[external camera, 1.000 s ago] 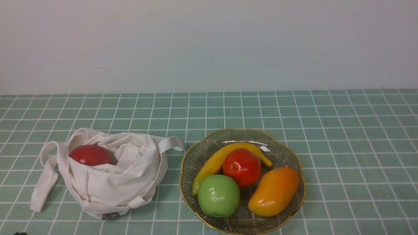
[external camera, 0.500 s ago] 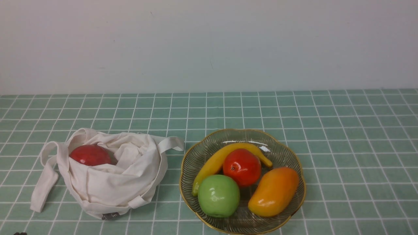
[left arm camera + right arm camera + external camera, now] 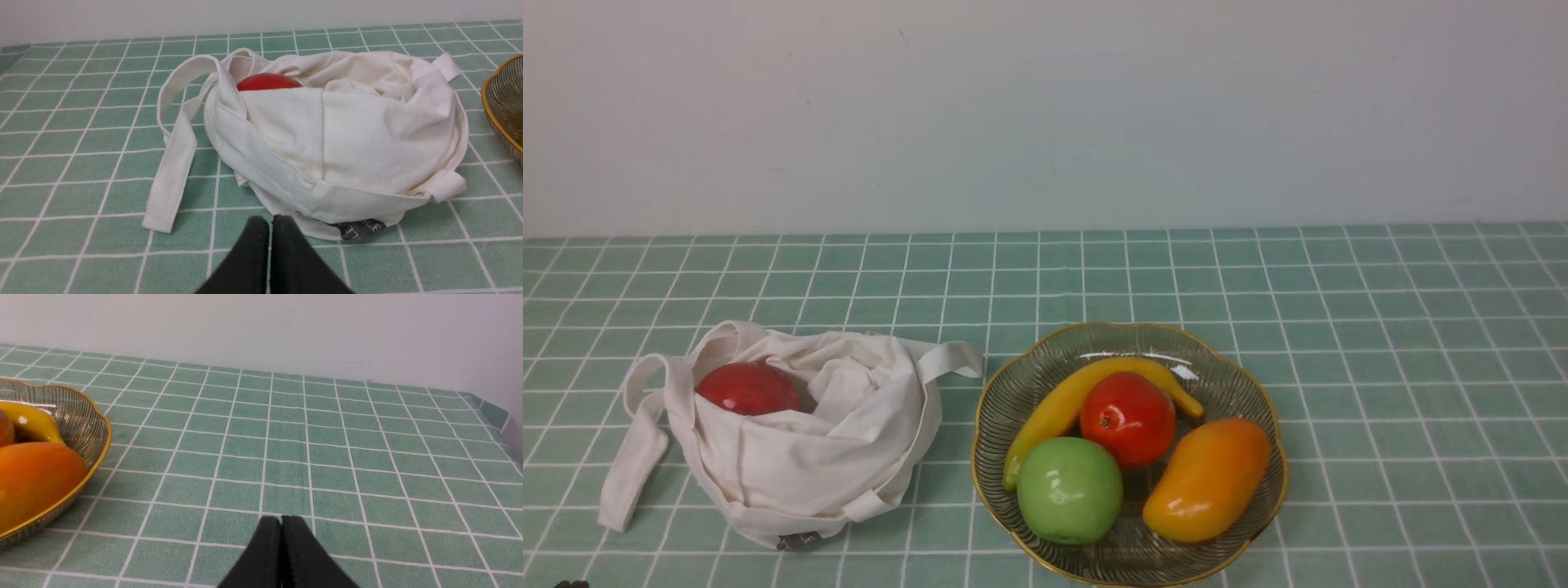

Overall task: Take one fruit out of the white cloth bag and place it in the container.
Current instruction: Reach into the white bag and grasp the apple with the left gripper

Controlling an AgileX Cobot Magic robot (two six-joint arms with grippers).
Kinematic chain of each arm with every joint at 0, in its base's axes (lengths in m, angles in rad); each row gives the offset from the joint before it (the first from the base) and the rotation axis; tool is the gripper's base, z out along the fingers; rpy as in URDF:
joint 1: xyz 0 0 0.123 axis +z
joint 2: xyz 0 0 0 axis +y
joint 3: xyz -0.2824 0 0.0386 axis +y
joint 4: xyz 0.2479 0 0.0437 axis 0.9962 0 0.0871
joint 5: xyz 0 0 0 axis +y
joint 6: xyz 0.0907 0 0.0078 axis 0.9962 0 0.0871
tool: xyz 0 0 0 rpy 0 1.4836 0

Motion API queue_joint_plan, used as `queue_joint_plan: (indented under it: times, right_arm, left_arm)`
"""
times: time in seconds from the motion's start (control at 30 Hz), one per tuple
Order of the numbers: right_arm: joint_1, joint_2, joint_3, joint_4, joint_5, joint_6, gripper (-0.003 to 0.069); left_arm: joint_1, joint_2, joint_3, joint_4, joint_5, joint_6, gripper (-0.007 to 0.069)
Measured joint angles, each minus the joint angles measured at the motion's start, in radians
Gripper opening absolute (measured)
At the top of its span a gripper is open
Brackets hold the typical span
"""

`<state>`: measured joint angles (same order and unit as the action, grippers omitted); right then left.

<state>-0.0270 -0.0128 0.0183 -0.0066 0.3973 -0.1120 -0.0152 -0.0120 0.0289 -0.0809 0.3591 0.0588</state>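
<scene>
Left wrist view: left hand (image 3: 271,222) (jaws together) before bag (image 3: 351,139).

- Ahead of the left pincer (image 3: 273,220), the white cloth bag (image 3: 809,441) blocks the low path.
- Over the bag's near edge, its mouth gives room from above to the red apple (image 3: 750,388); bunched cloth crowds the apple's sides.
- Left of the bag, beyond a loose strap (image 3: 633,474), lies open counter (image 3: 564,408).
- Right of the left pincer, past the bag, a narrow gap leads to the glass bowl's raised rim (image 3: 1282,490); another strap (image 3: 952,359) juts into it.
- Ahead of the right pincer (image 3: 282,519), open counter runs to the wall (image 3: 245,330).
</scene>
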Motion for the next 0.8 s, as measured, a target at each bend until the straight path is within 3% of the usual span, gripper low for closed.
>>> queue_joint_plan:
  times: [0.27,0.37,0.43,0.53,0.6,0.7,0.8]
  right_arm:
    - [0.0,0.0,0.0,0.0,0.0,0.0,-0.0015]
    - [0.0,0.0,0.0,0.0,0.0,0.0,-0.0015]
    - [0.0,0.0,0.0,0.0,0.0,0.0,-0.0015]
    - [0.0,0.0,0.0,0.0,0.0,0.0,-0.0015]
    - [0.0,0.0,0.0,0.0,0.0,0.0,-0.0015]
    - [0.0,0.0,0.0,0.0,0.0,0.0,-0.0015]
    - [0.0,0.0,0.0,0.0,0.0,0.0,-0.0015]
  left_arm:
    - [0.0,0.0,0.0,-0.301,-0.165,-0.13,-0.0008]
    - [0.0,0.0,0.0,-0.42,-0.284,-0.139,-0.0008]
    - [0.0,0.0,-0.002,-0.498,-0.456,-0.155,-0.0008]
    - [0.0,0.0,-0.084,-0.529,-0.671,-0.167,-0.0008]
    - [0.0,0.012,-0.2,-0.501,-0.735,-0.142,-0.0008]
    - [0.0,0.096,-0.43,-0.399,-0.618,-0.066,-0.0008]
    - [0.0,0.258,-0.704,-0.294,-0.206,-0.002,-0.0008]
